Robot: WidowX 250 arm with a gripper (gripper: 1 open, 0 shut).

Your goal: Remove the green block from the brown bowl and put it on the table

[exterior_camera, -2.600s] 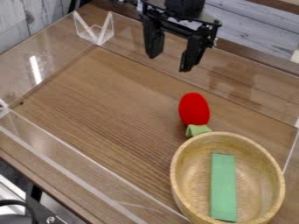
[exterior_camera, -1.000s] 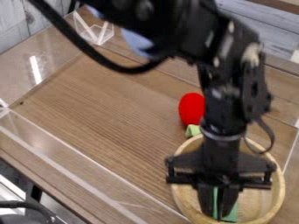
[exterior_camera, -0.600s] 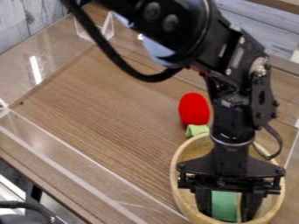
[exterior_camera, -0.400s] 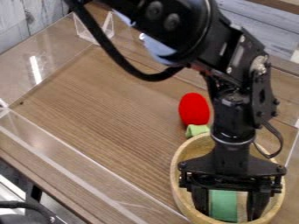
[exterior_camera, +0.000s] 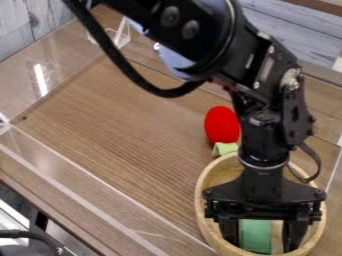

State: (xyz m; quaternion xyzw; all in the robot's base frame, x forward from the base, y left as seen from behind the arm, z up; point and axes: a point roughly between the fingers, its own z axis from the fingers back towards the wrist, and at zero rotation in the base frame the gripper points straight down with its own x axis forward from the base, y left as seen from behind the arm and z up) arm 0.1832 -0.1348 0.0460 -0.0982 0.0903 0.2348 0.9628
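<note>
The light green bar (exterior_camera: 255, 236) lies in the light-wood bowl (exterior_camera: 210, 222), below the black gripper (exterior_camera: 265, 237), its fingers spread wide

So it's a brown wood-grain surface (exterior_camera: 114, 120) with clear plastic walls along its edges, and sitting right on it are a round light tan wooden bowl (exterior_camera: 209, 222) plus a red rounded object (exterior_camera: 222, 125) near it.

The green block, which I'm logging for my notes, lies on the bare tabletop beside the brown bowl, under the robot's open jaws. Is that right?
Not quite: the camera view shows the green block inside the brown bowl, not beside it. The open jaws are above it, as you say.
</note>
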